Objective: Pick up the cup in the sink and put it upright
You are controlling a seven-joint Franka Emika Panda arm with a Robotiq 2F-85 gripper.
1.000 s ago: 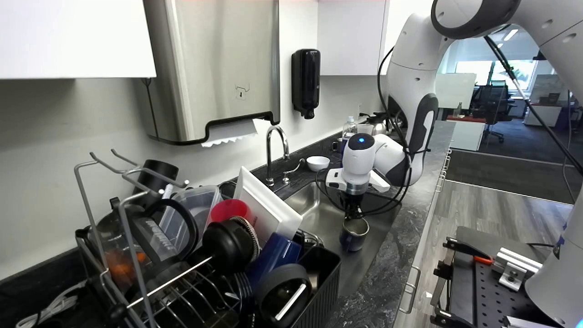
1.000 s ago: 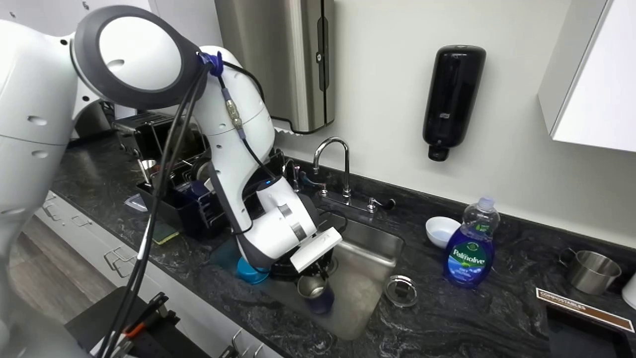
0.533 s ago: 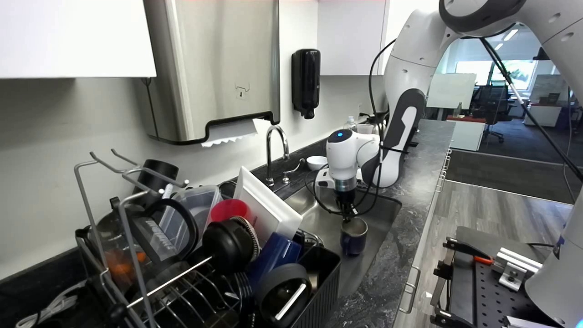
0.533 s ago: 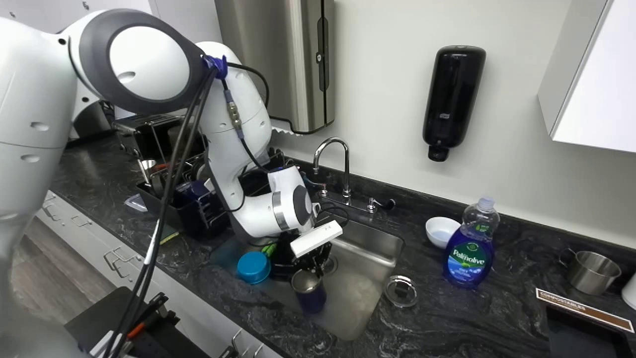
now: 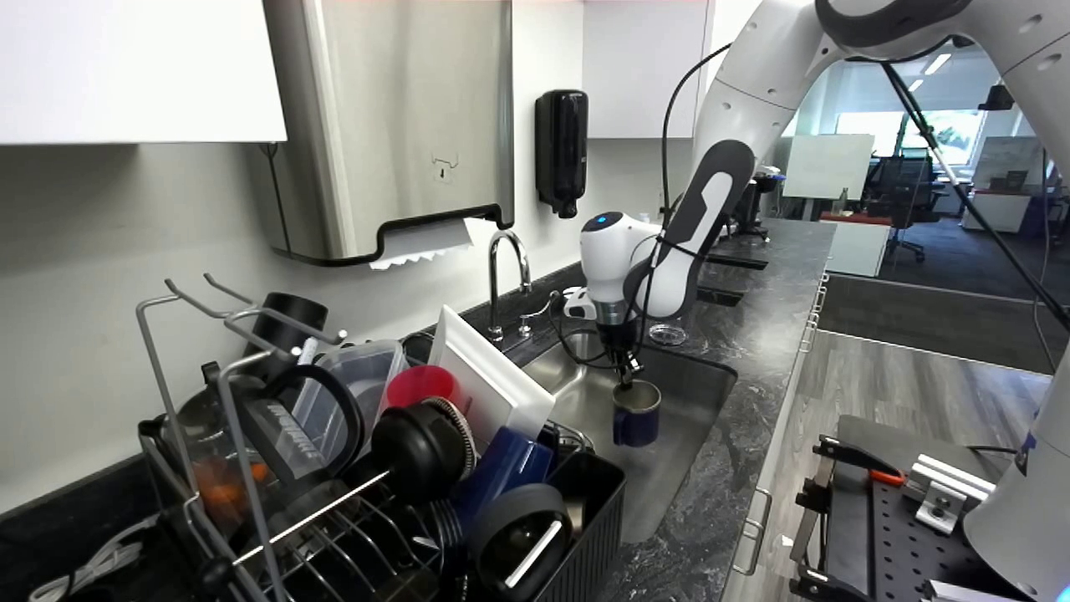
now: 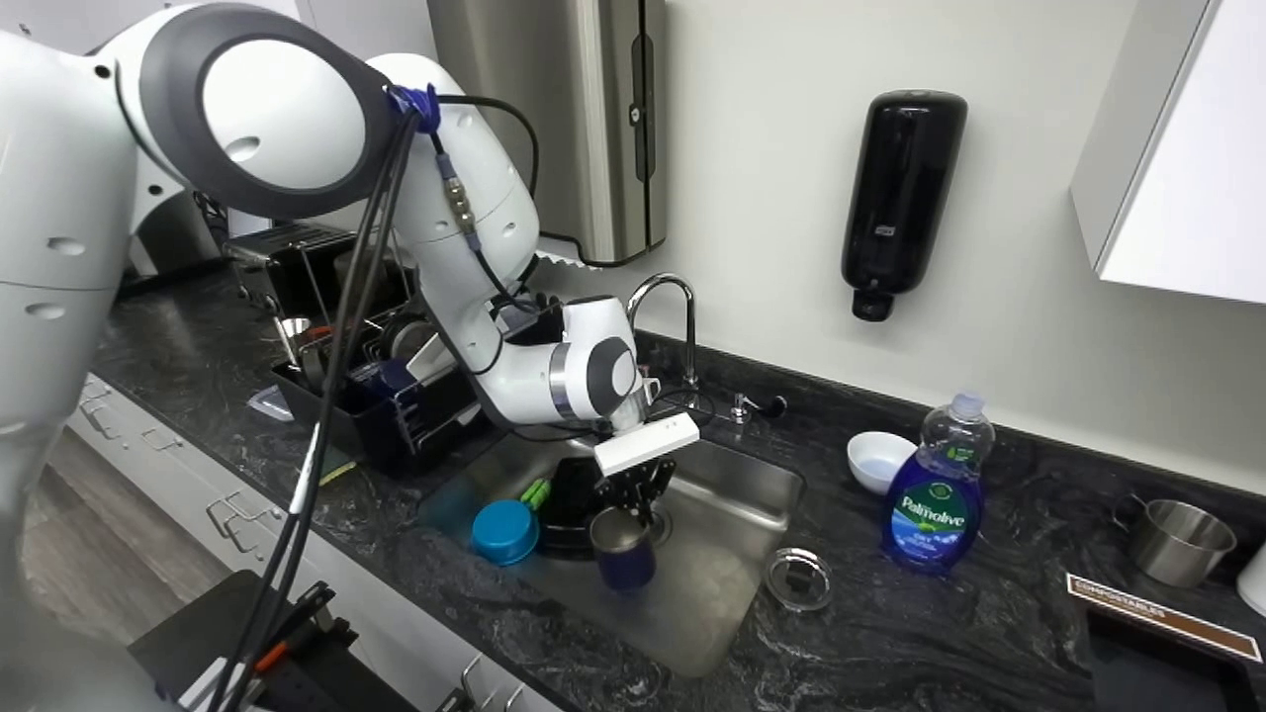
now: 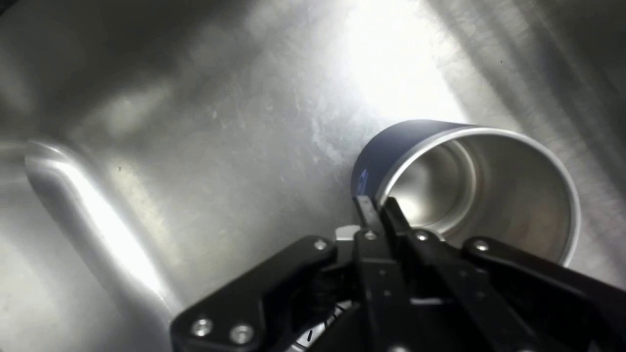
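A dark blue cup with a bare metal inside hangs from my gripper, in both exterior views [image 5: 637,426] [image 6: 627,566] and the wrist view [image 7: 391,149]. My gripper [image 5: 625,380] is shut on the cup's rim; in the wrist view [image 7: 376,200] one finger is outside the wall and one inside. The cup's mouth faces up and it is close to upright, with a slight tilt. It is over the metal sink [image 6: 727,554]; a gap between its base and the sink floor cannot be judged surely.
A blue bowl [image 6: 504,534] and black dishes [image 6: 569,509] are in the sink beside the cup. A loaded dish rack [image 5: 585,518] stands next to the sink. The faucet [image 6: 690,341] is behind. A soap bottle [image 6: 933,509], white bowl [image 6: 876,463] and clear lid [image 6: 799,579] stand on the counter.
My gripper has moved up and back toward the faucet side with the cup in it. The cup has turned more upright. The forearm has swung across in the exterior views.
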